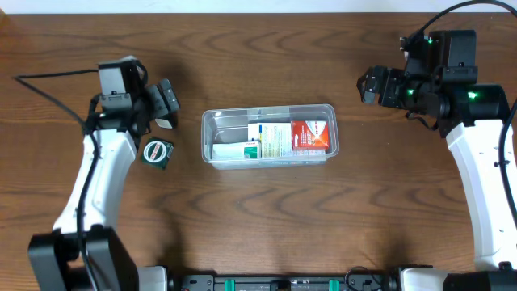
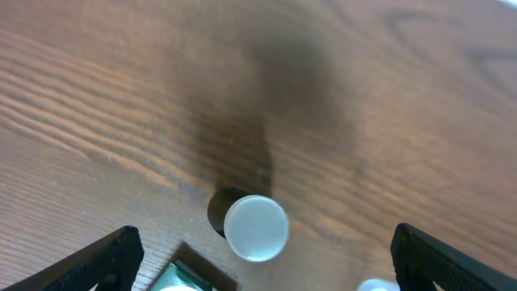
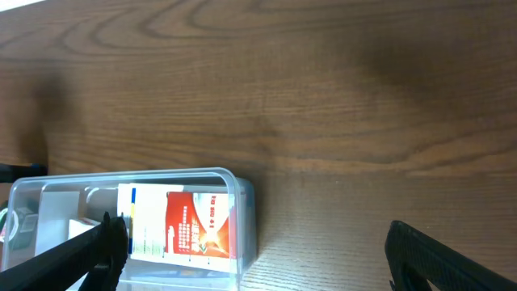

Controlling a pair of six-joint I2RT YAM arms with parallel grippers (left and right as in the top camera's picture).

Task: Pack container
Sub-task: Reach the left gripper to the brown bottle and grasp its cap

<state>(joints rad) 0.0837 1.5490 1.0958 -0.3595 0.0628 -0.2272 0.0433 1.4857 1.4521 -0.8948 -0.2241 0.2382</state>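
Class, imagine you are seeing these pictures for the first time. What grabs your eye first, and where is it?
The clear tub in the middle of the dark wooden table stands out, with a red and white box lying in its right end. Next comes a small green box on the table to the tub's left, close by the open left claw.

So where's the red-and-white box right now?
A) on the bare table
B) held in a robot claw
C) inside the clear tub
C: the red-and-white box lies inside the container, at its right end in the overhead view.
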